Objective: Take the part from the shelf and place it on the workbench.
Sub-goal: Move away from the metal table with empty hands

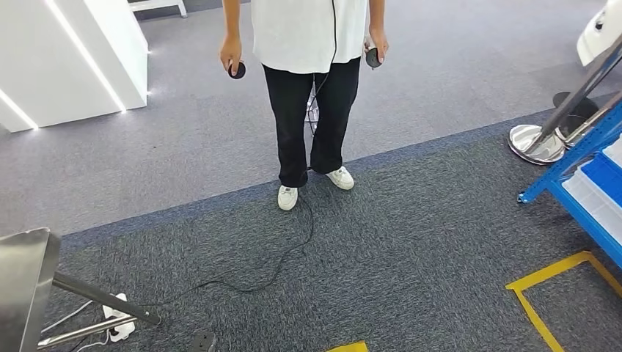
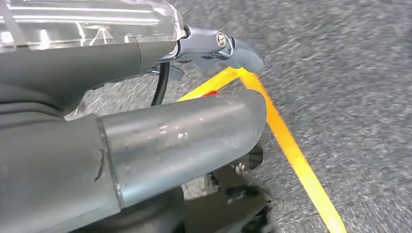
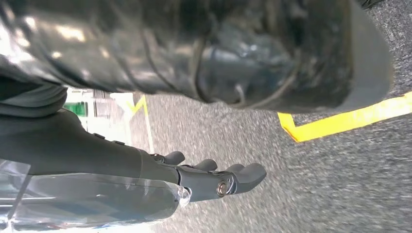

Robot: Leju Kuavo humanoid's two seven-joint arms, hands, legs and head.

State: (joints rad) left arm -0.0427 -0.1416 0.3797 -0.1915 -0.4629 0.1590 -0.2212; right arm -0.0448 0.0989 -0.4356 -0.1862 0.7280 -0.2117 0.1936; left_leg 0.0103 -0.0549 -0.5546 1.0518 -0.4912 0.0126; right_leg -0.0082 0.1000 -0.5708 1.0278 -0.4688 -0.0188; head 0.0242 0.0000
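Left hand [image 2: 214,48] and right hand [image 3: 214,177] hang over grey carpet [image 1: 411,249], fingers straight, grasping nothing. Blue shelf [image 1: 579,158] (holding white trays) stands right of a person [image 1: 308,88]; which item is the part cannot be told.

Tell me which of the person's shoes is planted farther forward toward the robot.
The shoe on the picture's left; the other shoe stands farther back.

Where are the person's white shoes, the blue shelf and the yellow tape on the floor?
Shoes [image 1: 287,197]: head view, on the top of one shoe.
Shelf [image 1: 581,149]: head view, on its blue frame.
Tape [image 1: 546,274]: head view, on the strip's upper edge.
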